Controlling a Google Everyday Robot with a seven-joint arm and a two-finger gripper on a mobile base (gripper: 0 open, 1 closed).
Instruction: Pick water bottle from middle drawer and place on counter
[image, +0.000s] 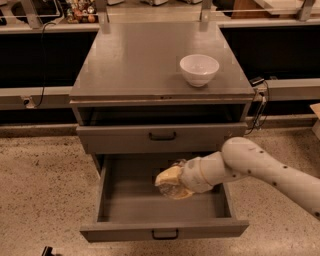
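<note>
The middle drawer (125, 202) is pulled out wide, with a flat grey inside and a black handle on its front. My gripper (169, 183) is inside it, near the middle, pointing left. Its yellowish fingers (167, 175) are closed around a small clear crinkly thing, the water bottle (175, 191), which is mostly hidden by the fingers. The bottle is raised, well above the drawer floor. The counter (140, 65) is the grey top of the cabinet, above and behind the gripper.
A white bowl (199, 69) stands on the right part of the counter. The upper drawer front (160, 136) with its handle overhangs the back of the open drawer. My white arm (260, 172) crosses the drawer's right side. Speckled floor surrounds the cabinet.
</note>
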